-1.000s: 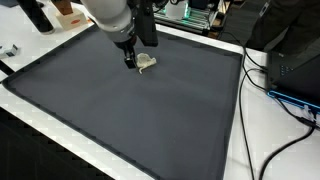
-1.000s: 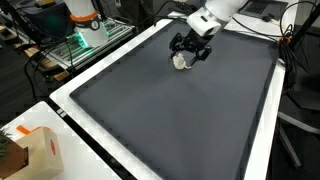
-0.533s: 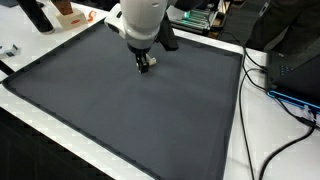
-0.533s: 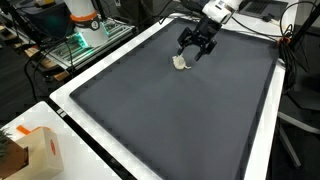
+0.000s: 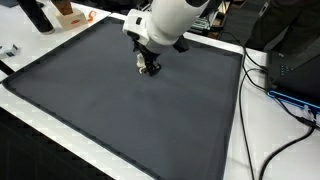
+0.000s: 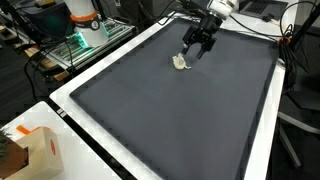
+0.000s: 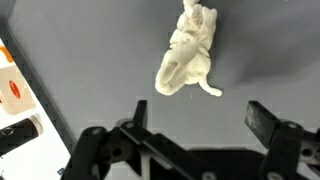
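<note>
Cream-white animal figurine (image 7: 188, 60) lies on the dark grey mat (image 7: 90, 70), upper centre of the wrist view, with the gripper (image 7: 197, 108) just below it, jaws spread wide, holding nothing.

**Gripper comes away from the white figure**

A second ago the gripper (image 6: 197, 41) sat right over the small white figure (image 6: 181, 63), covering part of it. It has since shifted toward the upper right of an exterior view and now stands apart from the figure, which lies uncovered. In an exterior view the arm (image 5: 168, 22) has swung from the upper left to lean in from the upper right. The gripper there now hides part of the figure, which earlier showed just to its right.
</note>
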Controlling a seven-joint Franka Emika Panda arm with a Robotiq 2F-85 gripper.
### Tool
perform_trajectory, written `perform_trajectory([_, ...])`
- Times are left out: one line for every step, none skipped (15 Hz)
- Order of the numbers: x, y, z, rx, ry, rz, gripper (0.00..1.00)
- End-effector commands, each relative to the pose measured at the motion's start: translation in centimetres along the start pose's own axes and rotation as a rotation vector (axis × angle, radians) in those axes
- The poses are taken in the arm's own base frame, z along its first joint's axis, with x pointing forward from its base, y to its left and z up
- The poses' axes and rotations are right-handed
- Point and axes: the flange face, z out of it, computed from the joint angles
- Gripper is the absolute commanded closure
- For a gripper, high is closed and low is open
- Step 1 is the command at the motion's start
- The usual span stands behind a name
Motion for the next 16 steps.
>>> perform_trajectory([-1.7,-0.3,0.2,0.014,0.060,-0.106,0.00])
perform_trajectory([-1.9,-0.5,0.1,0.025,0.077,-0.130,0.00])
perform_trajectory([-2.2,-0.5,0.1,0.033,0.086,-0.152,0.00])
perform_trajectory([-2.5,-0.6,0.2,0.043,0.098,-0.172,0.00])
perform_trajectory([-2.8,-0.6,0.1,0.053,0.103,-0.194,0.00])
perform_trajectory([-3.0,-0.5,0.2,0.057,0.116,-0.213,0.00])
perform_trajectory([-3.3,-0.4,0.1,0.063,0.119,-0.233,0.00])
perform_trajectory([-3.5,-0.3,0.1,0.066,0.125,-0.252,0.00])
perform_trajectory([-3.6,-0.1,0.2,0.062,0.128,-0.264,0.00])
perform_trajectory([-3.9,0.2,0.2,0.058,0.125,-0.281,0.00])
perform_trajectory([-4.0,0.4,0.2,0.055,0.126,-0.295,0.00])
perform_trajectory([-4.2,0.6,0.2,0.054,0.127,-0.307,0.00])
perform_trajectory([-4.4,0.8,0.1,0.053,0.129,-0.320,0.00])
perform_trajectory([-4.5,1.0,0.0,0.057,0.129,-0.338,0.00])
perform_trajectory([-4.7,1.1,0.0,0.058,0.128,-0.356,0.00])
perform_trajectory([-4.8,1.3,-0.2,0.062,0.127,-0.373,0.00])
